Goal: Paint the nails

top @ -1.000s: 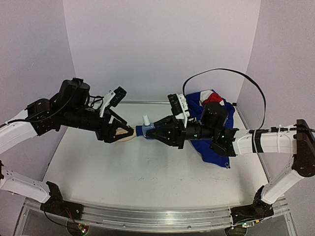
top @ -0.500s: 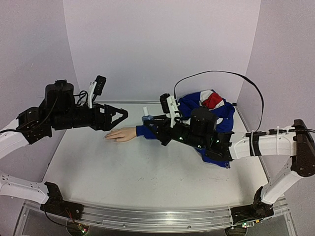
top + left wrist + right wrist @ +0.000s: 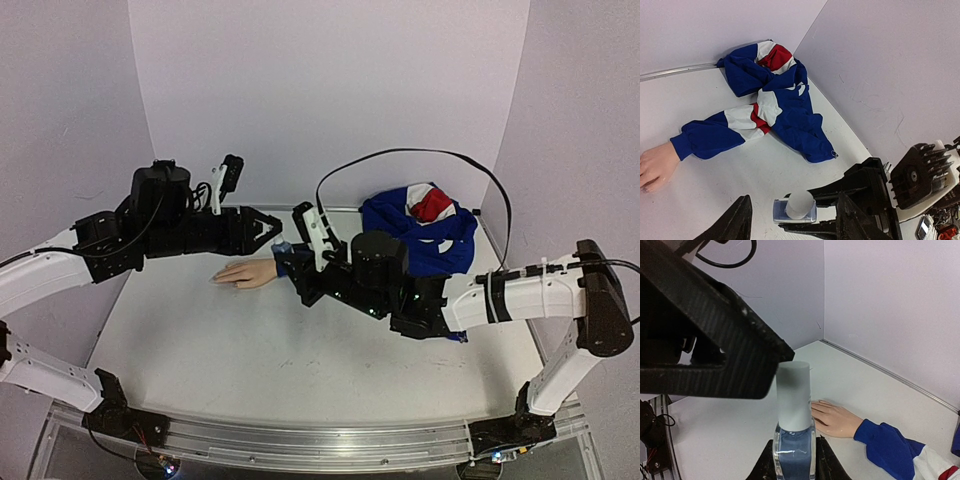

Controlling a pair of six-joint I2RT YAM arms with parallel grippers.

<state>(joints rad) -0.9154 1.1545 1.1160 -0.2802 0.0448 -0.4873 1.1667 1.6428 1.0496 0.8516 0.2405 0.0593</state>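
The mannequin hand [image 3: 243, 272] lies palm down on the table with a blue cuff [image 3: 283, 266]. It also shows in the left wrist view [image 3: 655, 165] and the right wrist view [image 3: 837, 420]. Its nails are too small to make out. My right gripper [image 3: 794, 460] is shut on a small clear bottle of blue polish [image 3: 794, 442] with a pale cap [image 3: 794, 395], held upright above the table. My left gripper [image 3: 795, 200] is open, its fingers [image 3: 737, 222] on either side of the cap [image 3: 800, 202] without touching it. In the top view the two grippers, left [image 3: 272, 232] and right [image 3: 289, 252], meet above the cuff.
A blue, red and white jacket [image 3: 420, 225] lies bunched at the back right, its sleeve running to the mannequin hand. It also shows in the left wrist view [image 3: 770, 100]. Lilac walls close the table at the back and both sides.
My left gripper rose off the mannequin hand and moved right to the bottle's cap. My right gripper carried the bottle left and up to meet it.
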